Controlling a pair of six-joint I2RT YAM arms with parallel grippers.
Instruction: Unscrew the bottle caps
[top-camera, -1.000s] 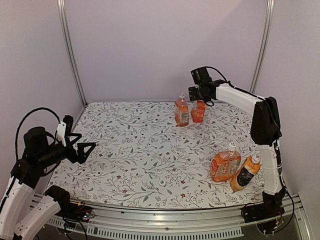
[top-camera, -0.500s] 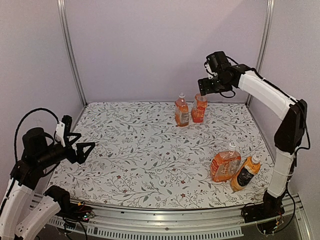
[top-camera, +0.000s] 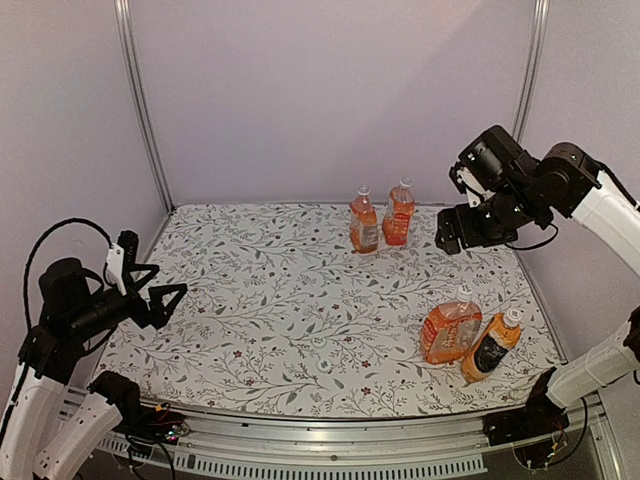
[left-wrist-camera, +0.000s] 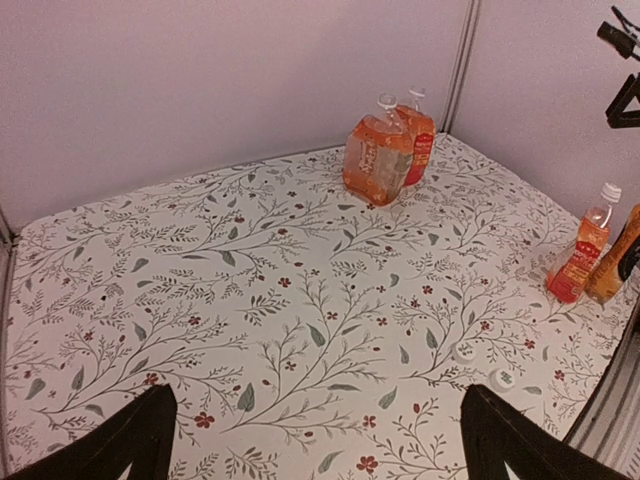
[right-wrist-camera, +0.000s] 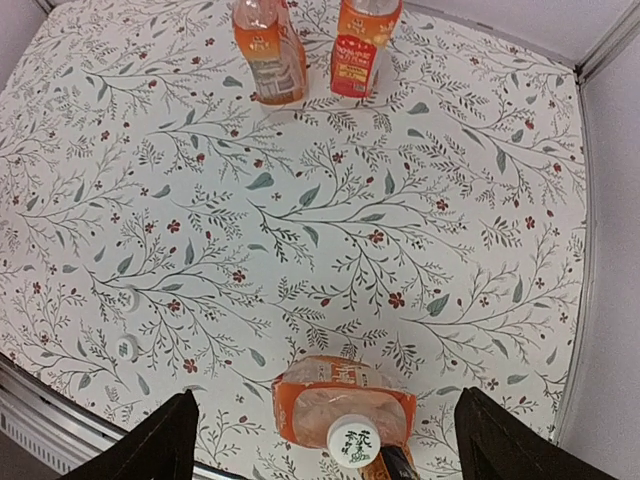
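On the tabletop (top-camera: 260, 270), four orange bottles (top-camera: 363, 225) with bottle caps (top-camera: 364, 190) on, left pincer (left-wrist-camera: 318, 392) and right pincer (right-wrist-camera: 327, 395) wide open, empty

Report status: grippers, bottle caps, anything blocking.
Left gripper open, empty, hovering at left. Right gripper open, empty, high at right. Small white round plastic caps on all four clear orange-liquid bottles; two loose white discs near front. Nothing blocking.

Four white screw caps sit on bottles (top-camera: 365, 228): far-left cap (top-camera: 364, 190), far-right cap (top-camera: 405, 184), near cap (top-camera: 464, 291), and fourth cap (top-camera: 513, 314) on the leaning dark-labelled bottle (top-camera: 490, 352). Two loose caps (top-camera: 322, 367) lie flat, close together, near the front edge of the table (top-camera: 250, 300).
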